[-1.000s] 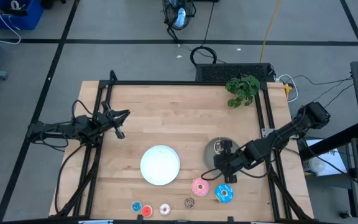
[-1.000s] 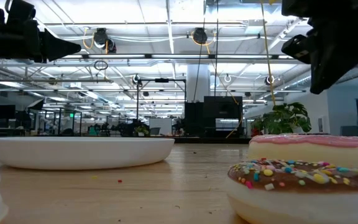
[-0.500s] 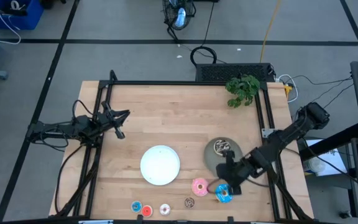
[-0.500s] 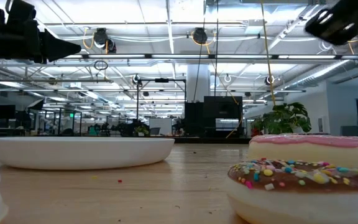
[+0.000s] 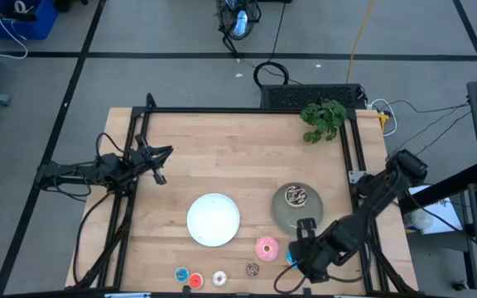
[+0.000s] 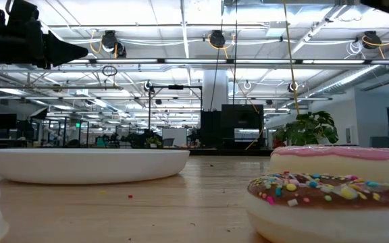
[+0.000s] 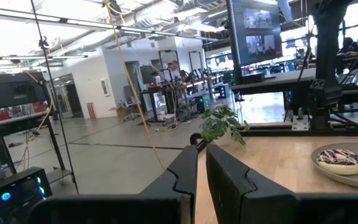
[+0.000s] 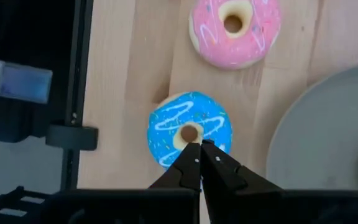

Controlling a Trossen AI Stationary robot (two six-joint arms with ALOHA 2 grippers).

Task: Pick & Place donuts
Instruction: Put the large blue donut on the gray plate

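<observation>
My right gripper (image 8: 199,145) is shut and points down over the large blue donut (image 8: 189,130), its tips in line with the hole; it hangs above the donut (image 5: 293,257) near the table's near edge. The pink donut (image 5: 265,247) lies flat just to its left. The chocolate-sprinkled donut (image 5: 295,196) lies on the grey plate (image 5: 281,217). Mini blue (image 5: 181,274), red (image 5: 195,281), white (image 5: 219,279) and brown (image 5: 252,269) donuts lie in a row along the near edge. My left gripper (image 5: 161,162) waits slightly open over the table's left side.
A white plate (image 5: 214,219) sits at the table's middle, left of the grey plate. A green plant (image 5: 322,118) stands at the far right corner. Dark frame rails (image 5: 135,141) run along the table's left and right sides. Bare wood spreads across the far half.
My right gripper has moved from over the grey plate toward the table's near edge and now hangs above the blue donut; in the low view it has passed up out of the picture. The chocolate-sprinkled donut stays on the grey plate.
</observation>
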